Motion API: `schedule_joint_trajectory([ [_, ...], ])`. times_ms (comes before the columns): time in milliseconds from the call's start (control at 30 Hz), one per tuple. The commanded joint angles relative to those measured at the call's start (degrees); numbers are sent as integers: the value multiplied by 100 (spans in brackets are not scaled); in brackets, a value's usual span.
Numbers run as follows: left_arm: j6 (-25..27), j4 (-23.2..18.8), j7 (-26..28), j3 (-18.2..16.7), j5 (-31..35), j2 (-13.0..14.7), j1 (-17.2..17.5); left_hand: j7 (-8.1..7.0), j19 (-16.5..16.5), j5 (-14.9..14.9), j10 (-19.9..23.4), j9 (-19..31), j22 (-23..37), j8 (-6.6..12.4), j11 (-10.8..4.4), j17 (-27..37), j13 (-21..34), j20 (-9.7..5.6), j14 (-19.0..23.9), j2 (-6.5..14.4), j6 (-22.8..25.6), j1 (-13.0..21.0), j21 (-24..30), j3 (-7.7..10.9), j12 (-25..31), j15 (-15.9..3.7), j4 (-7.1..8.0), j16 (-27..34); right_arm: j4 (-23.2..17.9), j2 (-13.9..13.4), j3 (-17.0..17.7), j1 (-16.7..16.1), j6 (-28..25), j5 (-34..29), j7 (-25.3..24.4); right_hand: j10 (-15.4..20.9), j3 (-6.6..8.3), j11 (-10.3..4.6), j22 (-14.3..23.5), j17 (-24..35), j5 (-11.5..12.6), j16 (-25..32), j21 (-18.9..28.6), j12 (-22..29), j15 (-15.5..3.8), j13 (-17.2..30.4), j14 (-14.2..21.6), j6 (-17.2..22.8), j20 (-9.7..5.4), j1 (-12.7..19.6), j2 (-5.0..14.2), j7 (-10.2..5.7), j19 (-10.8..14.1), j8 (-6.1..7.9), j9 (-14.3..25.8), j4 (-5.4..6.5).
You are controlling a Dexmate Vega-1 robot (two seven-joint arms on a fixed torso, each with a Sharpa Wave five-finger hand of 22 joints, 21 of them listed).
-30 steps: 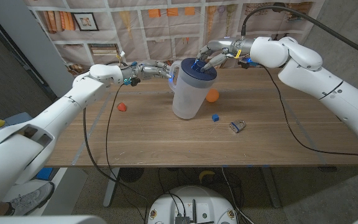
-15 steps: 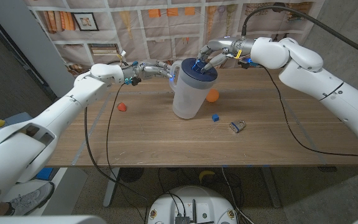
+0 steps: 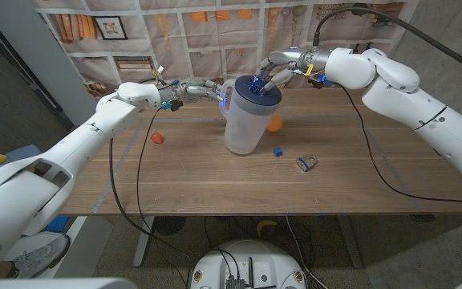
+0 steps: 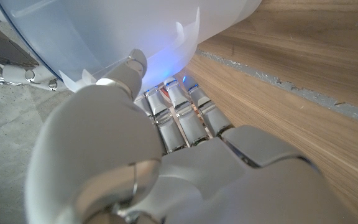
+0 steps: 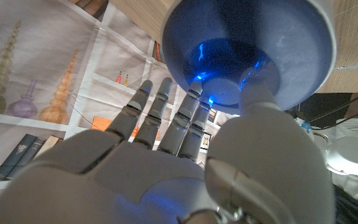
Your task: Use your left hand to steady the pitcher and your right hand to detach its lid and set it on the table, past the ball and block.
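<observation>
On table, pitcher (image 3: 242, 120), blue lid (image 3: 257, 91) on

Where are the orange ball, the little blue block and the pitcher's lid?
orange ball (image 3: 274, 123), head view, its visible right side.
blue block (image 3: 278, 151), head view, its top.
lid (image 3: 256, 91), head view, its blue top.

Glossy white arm shells; a black cable runs along each forearm. Left hand (image 3: 201, 89) and right hand (image 3: 269, 71): grey metal, segmented fingers.
</observation>
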Motion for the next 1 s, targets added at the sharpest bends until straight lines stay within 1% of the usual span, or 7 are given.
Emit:
schedule_joint_trajectory([
  [33,46,-151,76,-39,-37,75,117,-23,6,27,139,25,14,35,-118,21,22,-677,94,156,44,72,0,58,36,-712,12,29,32,-3,49,63,-103,238,178,150,-5,-84,12,20,-6,55,19,20,-734,29,52,324,-29,151,513,-253,22,16,-2,39],
  [300,68,-293,154,-92,-72,162,238,-25,3,27,145,25,14,39,-121,21,23,-675,90,153,51,80,-1,58,38,-712,8,27,144,-3,41,146,-86,499,295,187,-13,-83,12,3,-28,37,20,12,-713,35,62,377,-33,90,602,-251,23,20,-32,76],
  [533,87,-386,203,-122,-88,214,298,-26,3,26,146,26,14,34,-119,27,23,-677,100,149,41,90,-1,53,38,-722,3,36,201,-24,22,196,-22,643,348,268,-8,-84,11,5,-37,41,19,34,-746,65,97,472,-33,83,682,-247,22,44,-58,70],
  [767,115,-431,208,-120,-79,239,297,-30,2,26,146,26,15,35,-118,29,24,-675,99,149,42,106,-1,53,37,-724,-3,36,219,-51,17,210,-12,718,364,337,6,-84,10,0,-39,37,19,56,-768,88,123,542,-32,89,738,-246,25,65,-74,59],
  [1000,114,-367,174,-81,-47,198,237,-53,0,26,145,27,15,40,-120,30,25,-677,97,146,54,119,-1,50,37,-722,-6,37,234,-68,11,238,-21,776,391,369,2,-83,10,-11,-45,24,19,63,-751,106,144,592,-33,64,760,-248,26,77,-87,61],
])
